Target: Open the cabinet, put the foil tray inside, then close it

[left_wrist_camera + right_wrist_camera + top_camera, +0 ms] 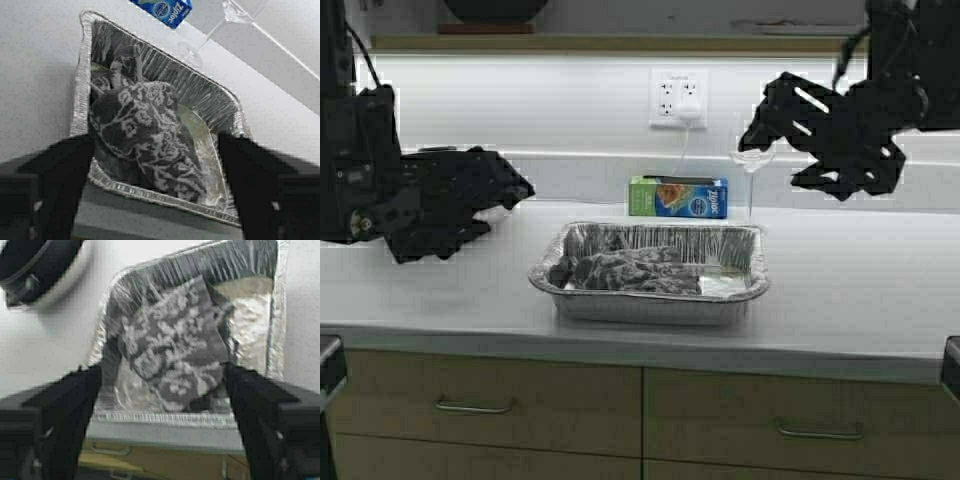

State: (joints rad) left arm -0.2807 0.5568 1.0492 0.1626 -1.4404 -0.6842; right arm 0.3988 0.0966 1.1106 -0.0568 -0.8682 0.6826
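Observation:
The foil tray [650,300] sits on the white counter [860,285], near its front edge, with a dark patterned cloth [630,268] lying in it. My left gripper [515,190] hovers open and empty above the counter, left of the tray. Its wrist view looks down on the tray [82,95] between its spread fingers [60,185]. My right gripper [760,125] is open and empty, raised high to the tray's back right. Its wrist view also shows the tray [280,315] and the cloth [175,345]. The cabinet's doors are out of view.
A green and blue Ziploc box [678,197] and a wine glass [752,160] stand behind the tray at the wall. A wall outlet [678,98] is above them. A tan shelf edge [620,43] runs along the top. Drawers with horizontal handles [475,405] sit below the counter.

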